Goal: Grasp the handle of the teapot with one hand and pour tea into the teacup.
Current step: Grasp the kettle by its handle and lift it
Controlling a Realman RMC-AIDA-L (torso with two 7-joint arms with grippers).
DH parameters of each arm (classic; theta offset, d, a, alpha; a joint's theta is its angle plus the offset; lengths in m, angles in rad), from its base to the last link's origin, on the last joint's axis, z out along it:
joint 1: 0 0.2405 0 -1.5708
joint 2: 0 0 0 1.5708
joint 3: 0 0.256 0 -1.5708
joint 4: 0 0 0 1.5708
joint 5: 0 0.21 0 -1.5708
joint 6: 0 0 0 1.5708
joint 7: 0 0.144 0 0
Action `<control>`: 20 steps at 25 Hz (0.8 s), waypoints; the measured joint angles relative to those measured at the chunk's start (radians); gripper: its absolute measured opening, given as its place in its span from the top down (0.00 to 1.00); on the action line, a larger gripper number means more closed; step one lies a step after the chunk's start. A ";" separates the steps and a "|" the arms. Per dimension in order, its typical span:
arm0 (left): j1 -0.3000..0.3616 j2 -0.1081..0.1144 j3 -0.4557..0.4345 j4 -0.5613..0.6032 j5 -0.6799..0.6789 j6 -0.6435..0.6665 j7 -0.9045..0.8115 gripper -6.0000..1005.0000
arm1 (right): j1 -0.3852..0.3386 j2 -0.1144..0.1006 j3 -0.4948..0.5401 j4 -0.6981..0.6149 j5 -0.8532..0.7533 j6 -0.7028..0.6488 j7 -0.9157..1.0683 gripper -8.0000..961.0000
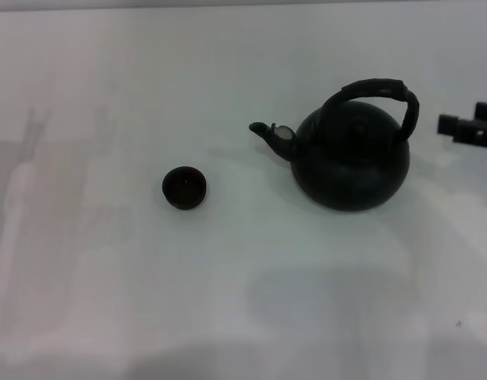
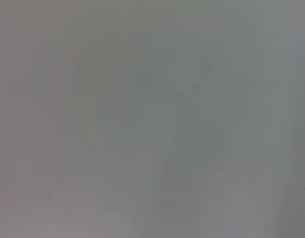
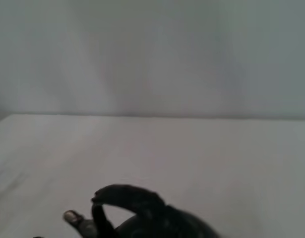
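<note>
Teapot (image 1: 351, 162) standing upright on the white table (image 1: 227, 301), right of centre in the head view, spout (image 1: 273, 136) with its pale tip aimed toward the robot's left. Arched over the body, the handle (image 1: 378, 93), thick, black and ribbed, free of any grip. In the right wrist view, same teapot (image 3: 162, 223) low in the picture, handle (image 3: 126, 196) curving over it and the pale spout tip (image 3: 71, 216) beside it, white table stretching beyond. Teacup (image 1: 184, 188) sitting upright on the table, well apart from the teapot on the spout's side, a little nearer the robot. Right gripper (image 1: 467, 127) only partly in view at the right edge of the head view, near the handle but apart from it; spread of its fingers impossible to tell. Left wrist view filled with plain grey surface and faint shadows only.
</note>
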 joint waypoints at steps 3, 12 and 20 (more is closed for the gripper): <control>-0.006 0.000 0.000 0.003 0.000 0.000 0.001 0.18 | 0.015 -0.002 -0.028 0.062 0.019 0.029 -0.004 0.16; -0.012 0.001 -0.001 0.026 0.000 0.002 0.001 0.18 | 0.074 -0.007 -0.090 0.174 0.032 0.124 -0.010 0.18; -0.009 0.001 -0.001 0.027 0.000 0.002 0.001 0.18 | 0.120 -0.006 -0.102 0.229 0.035 0.142 -0.010 0.20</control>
